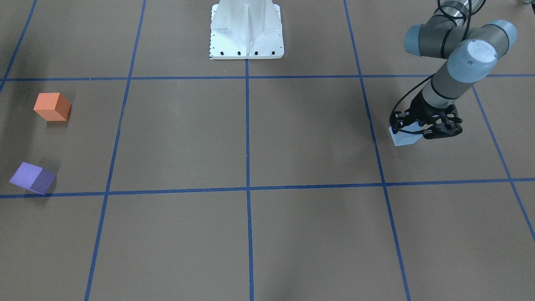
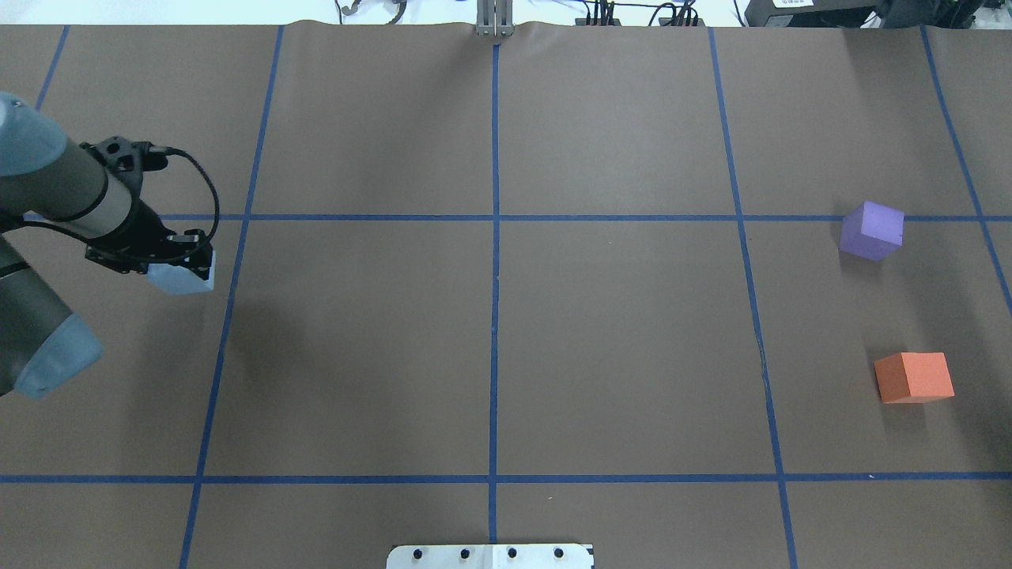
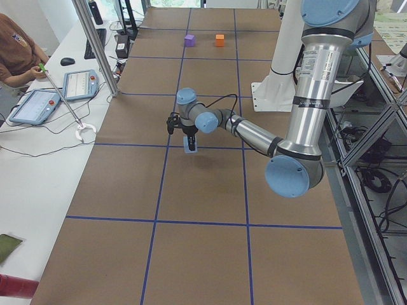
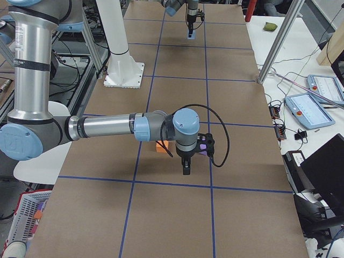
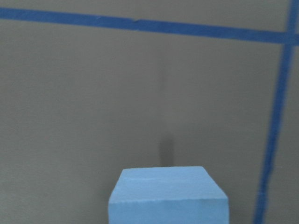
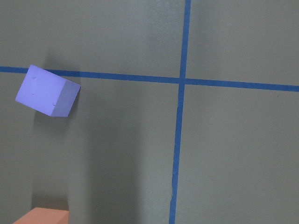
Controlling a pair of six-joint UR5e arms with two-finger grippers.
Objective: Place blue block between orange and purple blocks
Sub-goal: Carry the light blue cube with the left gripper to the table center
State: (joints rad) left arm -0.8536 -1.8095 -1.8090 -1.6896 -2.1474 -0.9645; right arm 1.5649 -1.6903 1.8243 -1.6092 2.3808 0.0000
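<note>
My left gripper (image 1: 420, 130) (image 2: 175, 259) is shut on the light blue block (image 1: 403, 138) (image 2: 183, 279) at the table's left side. The block fills the bottom of the left wrist view (image 5: 168, 196). The orange block (image 1: 52, 106) (image 2: 913, 377) and the purple block (image 1: 32, 177) (image 2: 871, 230) sit apart on the far right side, with a gap between them. My right gripper (image 4: 185, 171) hangs above those two blocks and shows only in the exterior right view, so I cannot tell whether it is open or shut. The right wrist view shows the purple block (image 6: 46, 91) and an edge of the orange block (image 6: 42, 217).
The white robot base (image 1: 246, 31) (image 2: 490, 555) stands at the table's middle near edge. Blue tape lines (image 2: 495, 316) form a grid on the brown table. A side bench with tablets (image 3: 35, 105) and a metal pole (image 3: 95, 44) stands beyond the table.
</note>
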